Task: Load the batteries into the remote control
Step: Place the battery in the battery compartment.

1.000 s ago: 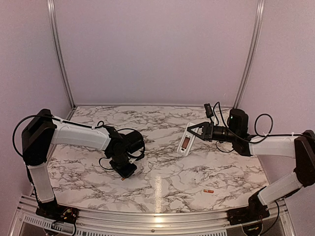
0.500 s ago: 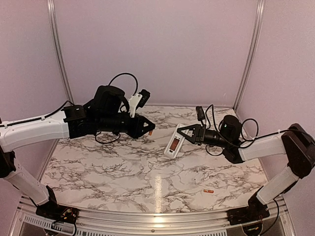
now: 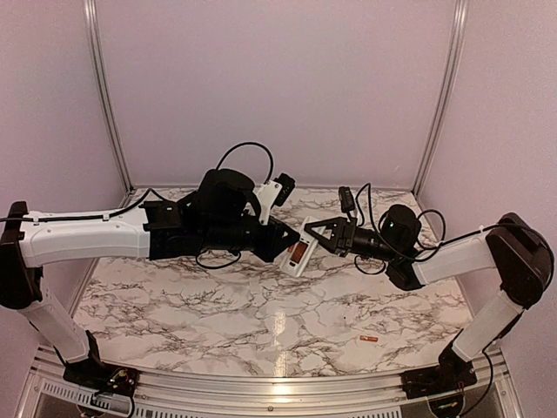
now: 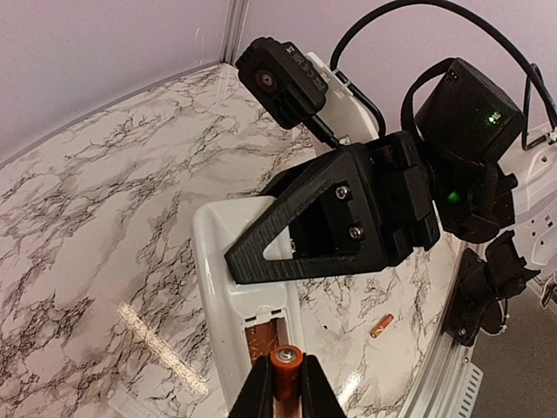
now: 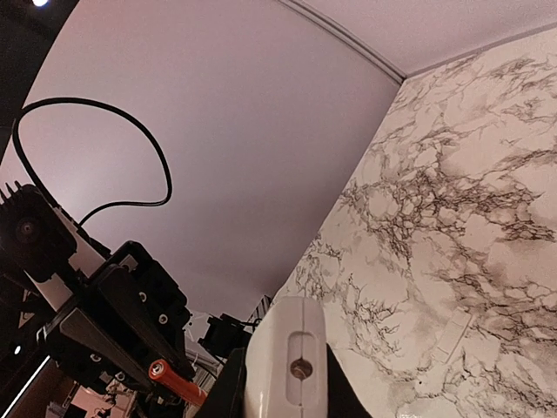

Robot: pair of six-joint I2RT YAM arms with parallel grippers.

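Note:
The white remote control (image 3: 298, 253) hangs in the air over the table's middle, its back up and its battery recess (image 4: 261, 335) open. My right gripper (image 3: 313, 235) is shut on its far end; its black finger (image 4: 296, 226) lies across the remote's body (image 4: 218, 261), and the remote's end face (image 5: 291, 366) shows between the jaws in the right wrist view. My left gripper (image 3: 284, 242) is shut on an orange-red battery (image 4: 287, 364), held end-on just over the recess. It also shows in the right wrist view (image 5: 174, 380). The second battery (image 3: 367, 339) lies on the table at the front right, also in the left wrist view (image 4: 380, 326).
A small flat white piece (image 5: 452, 335) lies on the marble table beyond the remote. Aluminium posts (image 3: 439, 96) and lilac walls close the back and sides. A metal rail (image 3: 278, 383) runs along the front edge. Both arms meet mid-table.
My left arm rose off the table with the battery and swung right to the remote. My right arm carried the remote left and a little higher, toward the left gripper.

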